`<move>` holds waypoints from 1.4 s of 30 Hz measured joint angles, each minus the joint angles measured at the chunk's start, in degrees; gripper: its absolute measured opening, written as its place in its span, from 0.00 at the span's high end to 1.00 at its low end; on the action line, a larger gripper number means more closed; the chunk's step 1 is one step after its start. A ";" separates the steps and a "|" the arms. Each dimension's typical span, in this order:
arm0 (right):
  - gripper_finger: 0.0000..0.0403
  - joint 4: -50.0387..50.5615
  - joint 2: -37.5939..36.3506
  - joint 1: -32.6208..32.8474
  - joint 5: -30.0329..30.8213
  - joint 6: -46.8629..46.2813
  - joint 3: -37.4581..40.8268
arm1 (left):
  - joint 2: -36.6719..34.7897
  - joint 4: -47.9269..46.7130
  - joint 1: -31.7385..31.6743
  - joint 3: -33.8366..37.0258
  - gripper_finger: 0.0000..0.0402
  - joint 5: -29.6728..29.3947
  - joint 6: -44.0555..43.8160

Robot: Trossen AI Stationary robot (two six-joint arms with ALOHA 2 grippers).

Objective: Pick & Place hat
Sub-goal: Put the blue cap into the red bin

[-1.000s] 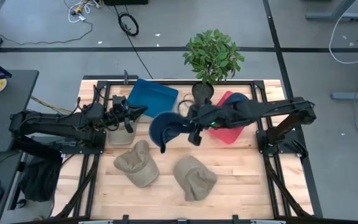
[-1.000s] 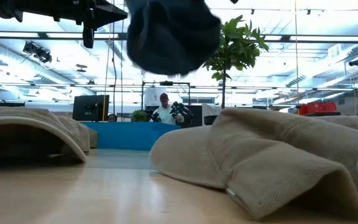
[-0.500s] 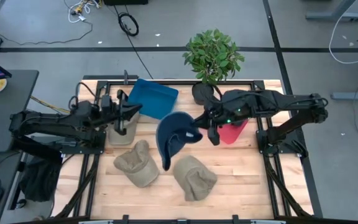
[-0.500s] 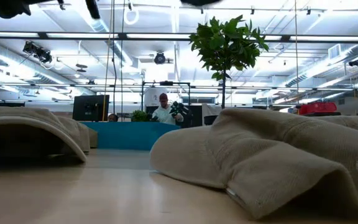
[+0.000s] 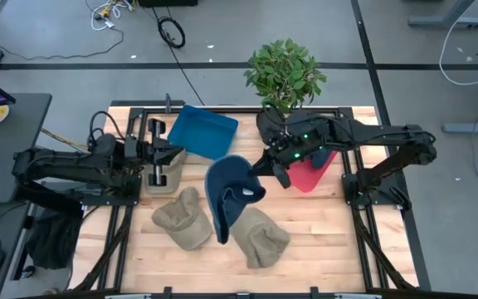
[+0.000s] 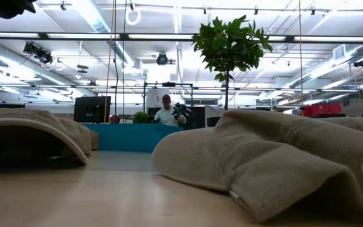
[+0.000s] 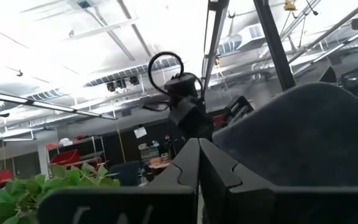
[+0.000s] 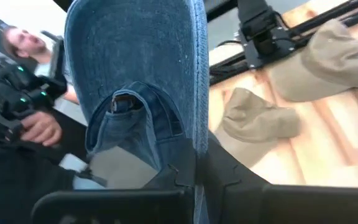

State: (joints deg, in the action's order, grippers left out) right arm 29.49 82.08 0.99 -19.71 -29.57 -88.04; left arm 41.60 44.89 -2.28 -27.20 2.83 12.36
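We see the blue hat [image 5: 226, 193] hanging above mid-table, pinched at its edge by the right gripper [image 5: 274, 169], fingers clamped on the fabric. It drapes limp: soft, light cloth, likely to swing and fold, so we judge the stiffer brim or rear band the best hold. Three tan hats [image 5: 181, 218] lie on the table [image 5: 322, 241] below. Left gripper [image 5: 166, 155] waits at the table's left side, fingers pressed together, holding nothing. Right wrist view alone shows the strap buckle [image 8: 122, 104]; the low view misses the blue hat entirely.
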 joint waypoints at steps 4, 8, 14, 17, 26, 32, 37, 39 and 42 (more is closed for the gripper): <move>0.98 -9.79 0.02 -0.23 -0.32 -1.43 3.13 | 0.00 0.01 0.02 0.00 0.98 0.00 -0.11; 0.98 -20.34 0.02 -0.23 1.47 -1.99 5.04 | 0.00 -0.13 0.02 0.00 0.98 0.00 -0.15; 0.98 -26.87 -1.81 -0.23 7.13 -1.38 5.16 | 0.02 0.66 0.02 0.00 0.98 0.00 -2.38; 0.98 -27.19 -4.64 -0.21 13.83 0.37 5.17 | 0.02 1.04 0.02 0.00 0.98 0.00 -2.71; 0.98 -33.57 -12.11 -0.23 33.91 5.22 5.16 | -0.04 6.51 0.31 0.04 0.87 -0.53 -3.15; 0.98 -39.74 -11.12 -0.20 33.79 6.07 5.14 | 0.49 9.99 0.28 -0.53 0.67 -4.25 -3.16; 0.98 -41.04 -8.59 -0.19 33.71 4.43 5.14 | 4.81 9.64 0.33 -6.23 0.44 -2.78 0.12; 0.98 -42.67 -7.62 -0.21 33.67 4.33 5.14 | 6.97 8.64 0.32 -8.30 0.37 -2.56 3.88; 0.98 -45.79 -6.73 -0.19 33.68 4.55 5.14 | 10.78 8.18 0.33 -11.16 0.29 -2.65 9.83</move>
State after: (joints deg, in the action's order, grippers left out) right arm -16.30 75.35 0.80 13.97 -25.02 -82.89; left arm 52.39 53.07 -1.96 -38.36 0.18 22.19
